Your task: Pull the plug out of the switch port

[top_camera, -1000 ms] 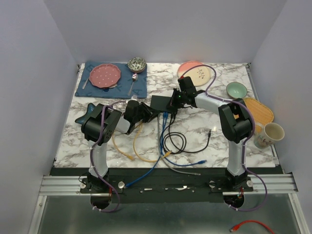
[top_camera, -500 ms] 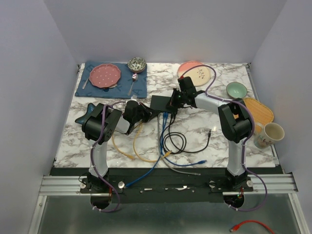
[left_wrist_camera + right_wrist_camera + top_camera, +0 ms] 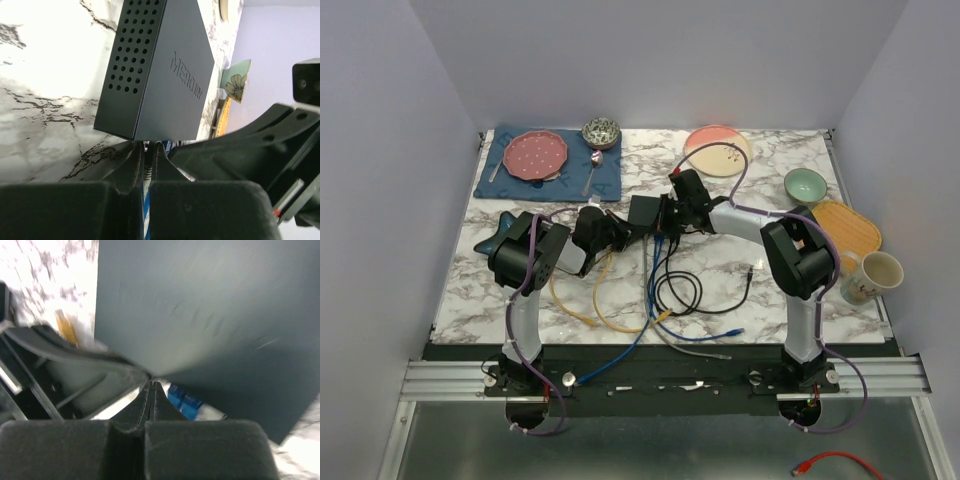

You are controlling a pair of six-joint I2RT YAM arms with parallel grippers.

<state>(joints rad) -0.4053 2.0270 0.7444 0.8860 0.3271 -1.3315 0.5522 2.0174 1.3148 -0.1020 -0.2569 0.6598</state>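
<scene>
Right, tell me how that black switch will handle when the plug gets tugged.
Likely light: the switch is a small vented box. On smooth marble it may slide with the plug unless braced. Looks rigid; shouldn't flex.

The switch [image 3: 645, 211] on the table [image 3: 470, 285] — left claw [image 3: 623, 229] at its left, right claw [image 3: 666, 216] at its right, cables [image 3: 665, 292] before it

- Matte-black flat rectangular switch [image 3: 644, 211]: 2 sides blocked, with the left gripper [image 3: 624, 232] at its near-left corner and the right gripper [image 3: 667, 214] at its right edge.
- Grey-booted plug [image 3: 146, 170]: fills the slit between the left fingers [image 3: 131, 161].
- Near side: blue cable [image 3: 658, 241], coiled black cable [image 3: 655, 290] and yellow cable [image 3: 620, 327] lie tangled.
- Far side: bare white marble tabletop [image 3: 650, 165], free between the dark blue placemat [image 3: 608, 180] and the round cream-pink plate [image 3: 717, 150].
</scene>
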